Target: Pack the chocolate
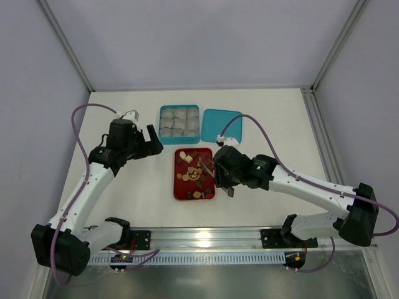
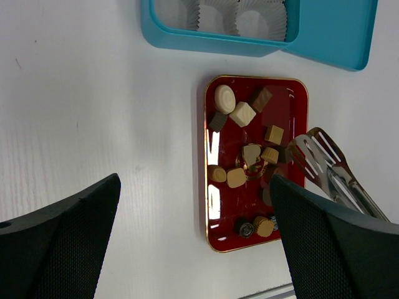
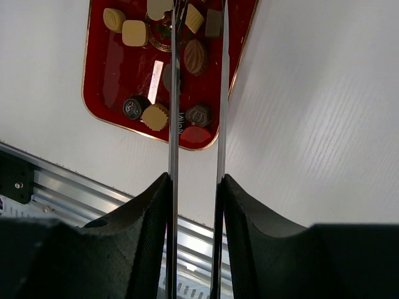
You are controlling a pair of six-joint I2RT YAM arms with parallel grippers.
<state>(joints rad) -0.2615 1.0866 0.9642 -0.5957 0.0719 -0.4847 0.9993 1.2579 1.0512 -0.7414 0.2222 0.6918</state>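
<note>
Where tongs (image 2: 324, 168) overhang chocolate (image 2: 243, 114), lid (image 2: 330, 31) flanks box (image 2: 206, 38).

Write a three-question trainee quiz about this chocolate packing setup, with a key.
1. True or false: the paper cups in the blue box already hold chocolates.
2. What does the right tool grip? A) tongs B) a spoon C) a brush
3. Fill in: the chocolates lie on a ___ tray.
Key: 1 false; 2 A; 3 red.
</note>
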